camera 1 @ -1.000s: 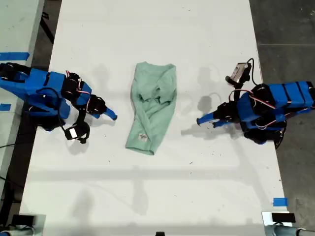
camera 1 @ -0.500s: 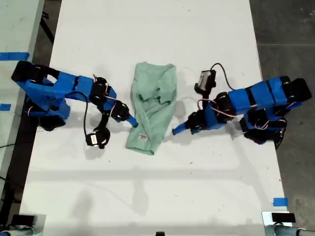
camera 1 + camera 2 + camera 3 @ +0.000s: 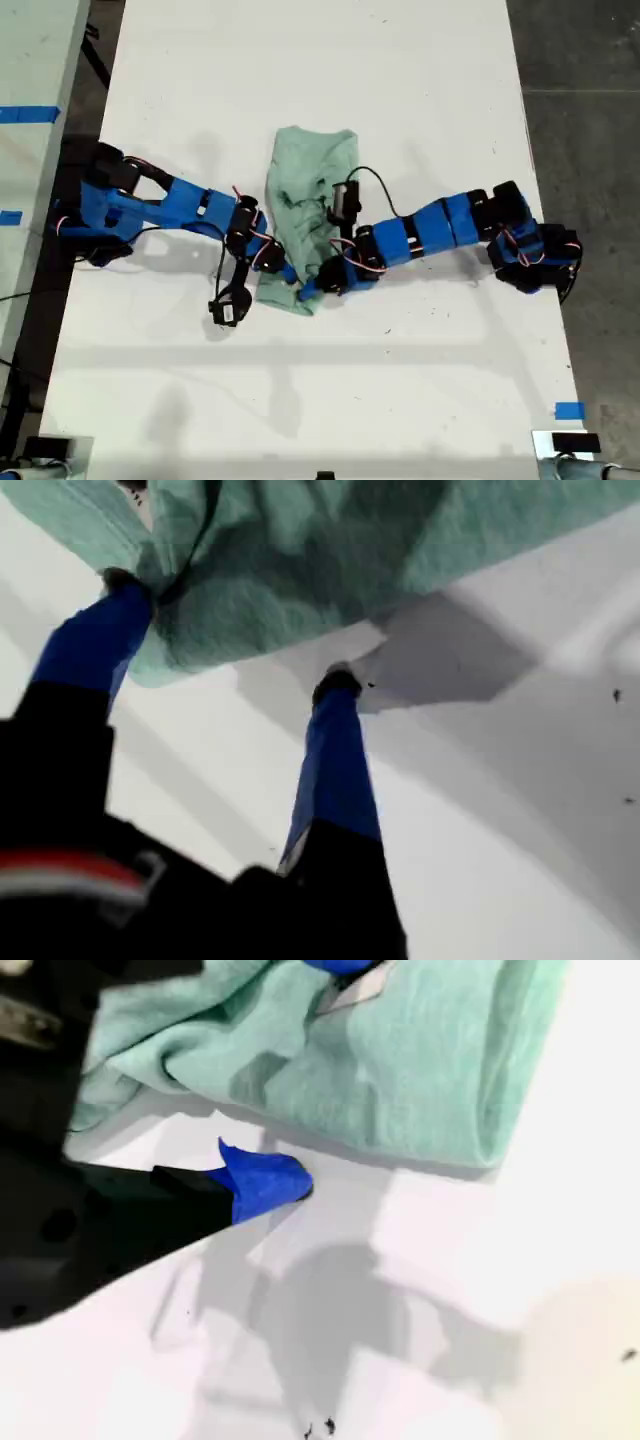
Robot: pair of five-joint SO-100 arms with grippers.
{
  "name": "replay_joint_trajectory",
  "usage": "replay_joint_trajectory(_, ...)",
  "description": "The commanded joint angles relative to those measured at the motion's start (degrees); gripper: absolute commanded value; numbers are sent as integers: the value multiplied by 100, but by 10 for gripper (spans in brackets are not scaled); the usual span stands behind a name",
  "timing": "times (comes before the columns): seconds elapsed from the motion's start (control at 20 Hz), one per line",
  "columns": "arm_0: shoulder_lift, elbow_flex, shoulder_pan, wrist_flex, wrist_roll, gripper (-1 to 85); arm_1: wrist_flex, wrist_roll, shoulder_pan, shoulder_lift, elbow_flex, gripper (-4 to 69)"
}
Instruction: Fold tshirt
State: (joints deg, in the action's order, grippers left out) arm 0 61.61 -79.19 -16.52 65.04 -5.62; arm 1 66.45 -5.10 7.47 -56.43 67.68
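Tabletop [image 3: 300, 80], white beside grey floor [image 3: 580, 60], bears the tshirt [image 3: 310, 190]; my first pincer [image 3: 230, 630] straddles its hem, my second pincer [image 3: 262, 1178] unreadable.

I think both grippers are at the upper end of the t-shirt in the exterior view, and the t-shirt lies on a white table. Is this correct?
Not quite. In the exterior view, the gripper from the left and the gripper from the right are at the lower end of the t-shirt, not the upper. It does lie on a white table.

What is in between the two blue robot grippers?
The exterior view shows the lower end of the pale mint-green cloth tshirt between one gripper and the other gripper.
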Motion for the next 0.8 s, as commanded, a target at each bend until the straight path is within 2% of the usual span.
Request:
replay_joint_trajectory(0.0,-343,281,-70,-325,132,231,-44,-62,9,466,-668,293)
replay_joint_trajectory(0.1,-519,316,-79,-510,158,107,-352,79,0,817,-677,254)
replay_joint_trajectory(0.15,-536,316,-88,-606,158,49,-510,132,9,984,-677,201)
replay_joint_trajectory(0.2,-536,316,-97,-721,114,1,-633,229,9,1134,-677,112)
replay_joint_trajectory(0.3,-527,369,-123,-844,35,0,-765,290,9,1283,-694,-19)
replay_joint_trajectory(0.5,-360,738,-264,-694,-281,0,-571,-97,114,835,-712,-19)
replay_joint_trajectory(0.75,-237,2830,-782,431,-1204,0,923,-765,694,-70,-1978,-18)
